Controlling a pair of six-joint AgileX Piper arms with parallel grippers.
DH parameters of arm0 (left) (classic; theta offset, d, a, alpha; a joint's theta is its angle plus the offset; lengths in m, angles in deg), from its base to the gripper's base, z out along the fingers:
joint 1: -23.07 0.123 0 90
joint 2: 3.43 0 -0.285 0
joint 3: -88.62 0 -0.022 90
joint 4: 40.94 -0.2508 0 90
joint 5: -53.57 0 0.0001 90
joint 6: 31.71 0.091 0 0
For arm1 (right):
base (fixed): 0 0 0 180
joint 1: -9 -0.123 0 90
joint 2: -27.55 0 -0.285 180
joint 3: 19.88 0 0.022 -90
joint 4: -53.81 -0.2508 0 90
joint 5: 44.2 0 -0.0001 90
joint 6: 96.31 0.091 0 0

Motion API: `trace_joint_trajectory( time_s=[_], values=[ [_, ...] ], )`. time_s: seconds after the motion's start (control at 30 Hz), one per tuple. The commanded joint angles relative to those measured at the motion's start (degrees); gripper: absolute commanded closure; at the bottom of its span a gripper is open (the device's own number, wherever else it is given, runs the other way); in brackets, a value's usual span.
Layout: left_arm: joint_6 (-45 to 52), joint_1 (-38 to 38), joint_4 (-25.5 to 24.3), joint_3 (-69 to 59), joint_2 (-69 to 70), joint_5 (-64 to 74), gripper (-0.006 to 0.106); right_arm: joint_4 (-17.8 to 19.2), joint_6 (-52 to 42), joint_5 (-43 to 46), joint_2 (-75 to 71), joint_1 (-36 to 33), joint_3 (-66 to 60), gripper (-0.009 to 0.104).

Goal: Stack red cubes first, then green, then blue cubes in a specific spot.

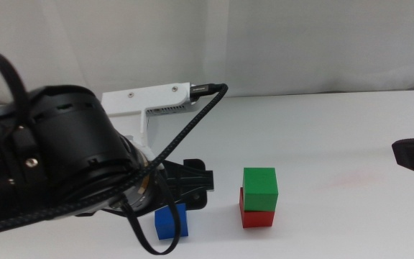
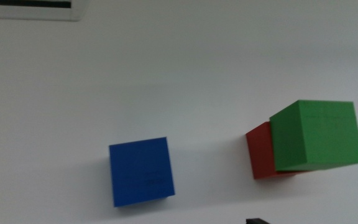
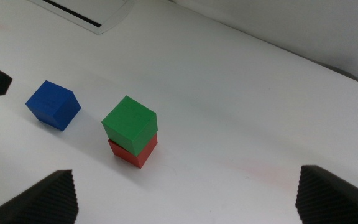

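Nearest the camera in the middle view, the blue cube sits flat on the white table, partly behind the left arm's cable. It looks solid, matte and light; judged stiff, not fragile, and unlikely to slip. Best hold, in my judgement: two opposite flat side faces, taken from above, jaws square to the faces.

The left gripper hangs just behind and above the blue cube, not touching it. Whether its jaws are apart or together cannot be determined; the left wrist view shows almost nothing of them.

Beside the blue cube, apart from it, stands the stack: green cube on red cube. The green one is set slightly askew on the red, so the top face offered for the blue cube is turned a little. A careless placement could, I judge, push it off.

The right gripper waits at the table's right side, jaws spread wide, holding nothing.

The table is smooth, matte, white, with a faint pink smudge right of the stack. A pale cloth curtain closes off the far side.
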Motion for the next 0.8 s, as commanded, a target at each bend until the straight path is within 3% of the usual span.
trace_joint_trajectory(
  time_s=[0.0,0.27,0.77],
  values=[
    [-3.16,0.11,-0.76,-0.57,-0.68,-1.76,0.008,0.07,-0.33,0.38,-0.36,0.33,-0.29,0.001],
    [-5.62,0.22,-3.43,-0.57,-5.45,-2.95,0.008,0.07,-0.33,0.4,-0.36,0.33,-0.29,0.001],
    [-3.55,6.08,1.88,-5.23,-12.46,-14.41,0.008,-0.4,-0.33,0.75,-0.36,0.33,-0.29,0.001]
  ],
)
